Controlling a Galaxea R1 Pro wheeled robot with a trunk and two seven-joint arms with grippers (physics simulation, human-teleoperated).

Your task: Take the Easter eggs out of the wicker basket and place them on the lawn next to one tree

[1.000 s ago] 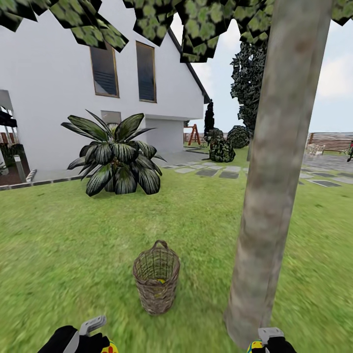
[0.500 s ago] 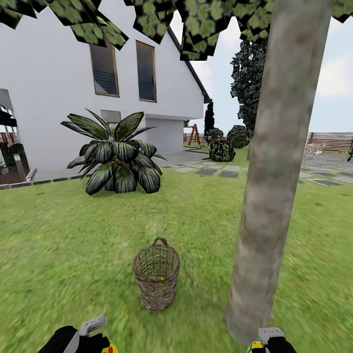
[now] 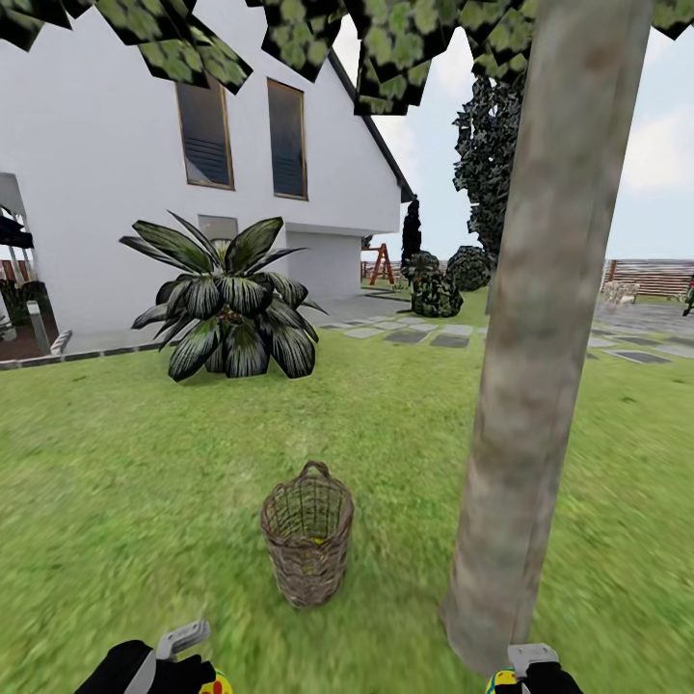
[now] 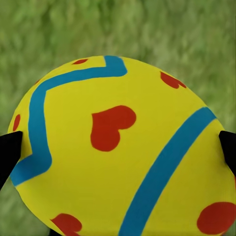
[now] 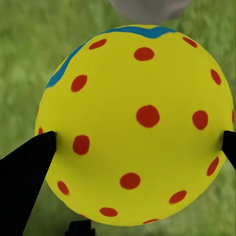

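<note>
The wicker basket (image 3: pixel 307 547) stands upright on the lawn (image 3: pixel 125 482), just left of the tree (image 3: pixel 540 328) trunk. A yellow egg (image 3: pixel 312 556) shows through its weave, low inside. At the bottom edge of the head view, my left gripper (image 3: pixel 198 680) holds a yellow egg (image 4: pixel 123 147) with blue zigzag bands and red hearts, its fingers (image 4: pixel 9 152) pressed on both sides. My right gripper (image 3: pixel 516 680), close to the trunk's base, is shut on a yellow egg (image 5: pixel 135 123) with red spots and a blue band, above grass.
A spiky-leaved palm plant (image 3: pixel 229 304) grows in front of the white house (image 3: pixel 116 173) at the left. Grey paving slabs (image 3: pixel 434 339), dark shrubs (image 3: pixel 439 289) and a slatted fence (image 3: pixel 651 278) lie beyond the tree. Open grass surrounds the basket.
The whole head view has shifted slightly, so the camera moved a little. Both grippers keep their eggs at the same spots in the picture.
</note>
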